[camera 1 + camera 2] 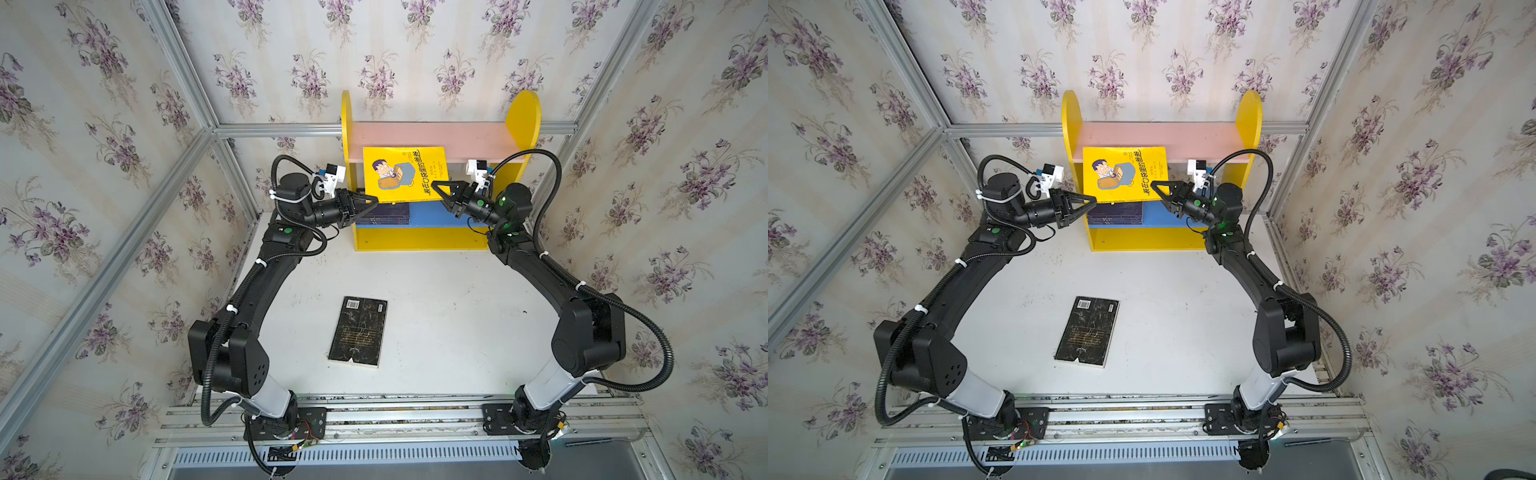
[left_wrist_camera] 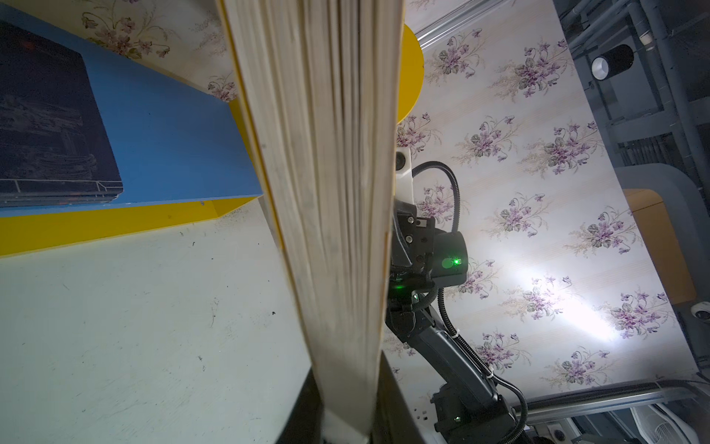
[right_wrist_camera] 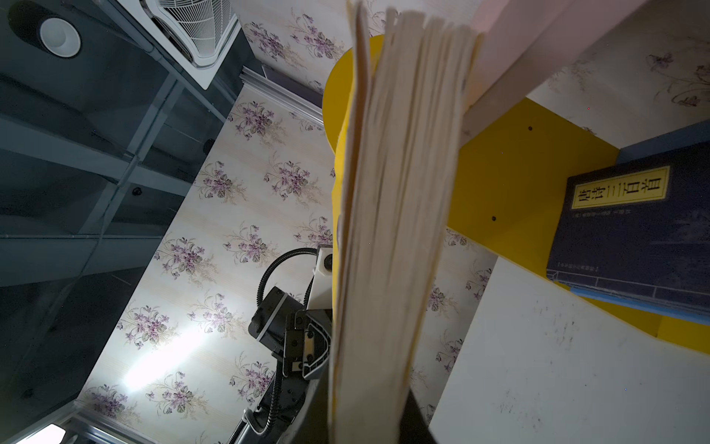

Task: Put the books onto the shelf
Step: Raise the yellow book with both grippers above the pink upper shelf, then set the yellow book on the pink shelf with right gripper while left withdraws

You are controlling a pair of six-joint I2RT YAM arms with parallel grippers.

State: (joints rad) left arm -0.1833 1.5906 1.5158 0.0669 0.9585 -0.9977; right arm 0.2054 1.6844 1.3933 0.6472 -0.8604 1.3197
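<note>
Yellow book (image 1: 405, 172) held in front of shelf (image 1: 523, 112), left jaws and right jaws clamped on its side edges, navy books (image 1: 386, 214) on blue lower board (image 1: 440, 216), black book (image 1: 358, 331) flat on table (image 1: 457, 311).

Pale wallpaper (image 1: 415, 54) sprigged with purple flowers covers the walls, framed by aluminium rails (image 1: 274, 129). The white worktop (image 1: 457, 316) is scuffed. A round ceiling lamp (image 2: 612, 61) shows overhead.

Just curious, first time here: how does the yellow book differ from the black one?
The yellow book hangs before the shelf, clamped by the left gripper and right gripper; the black book lies flat on the table, untouched. Yellow shows a cartoon, black a barcode. Both are thin paperbacks.
</note>
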